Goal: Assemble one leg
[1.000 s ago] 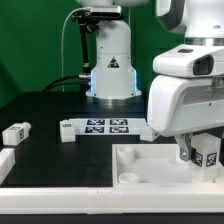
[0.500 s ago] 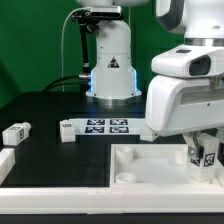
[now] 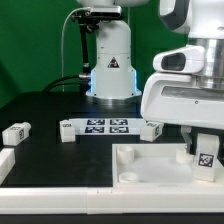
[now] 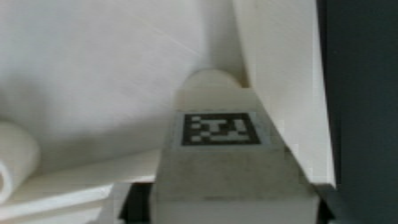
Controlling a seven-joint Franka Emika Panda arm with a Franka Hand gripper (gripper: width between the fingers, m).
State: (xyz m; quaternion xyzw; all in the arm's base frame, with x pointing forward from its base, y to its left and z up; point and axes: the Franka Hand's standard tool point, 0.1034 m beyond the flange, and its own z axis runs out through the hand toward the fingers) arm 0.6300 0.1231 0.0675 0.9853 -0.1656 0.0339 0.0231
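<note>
My gripper (image 3: 205,150) is shut on the leg (image 3: 207,156), a small white block with a black-and-white tag, held upright over the right part of the large white square piece (image 3: 150,168). In the wrist view the leg (image 4: 222,140) fills the middle, tag facing the camera, its tip pointing at the white piece's surface (image 4: 89,80) near its edge. Dark fingers (image 4: 143,200) flank the leg's base. Whether the leg touches the piece cannot be told.
The marker board (image 3: 105,126) lies behind the square piece. Another small tagged white block (image 3: 16,132) lies at the exterior view's left, with a further white part (image 3: 4,160) at the left edge. The robot base (image 3: 110,60) stands at the back.
The gripper with the leg has turned in place over the square piece. Everything else is unmoved.
</note>
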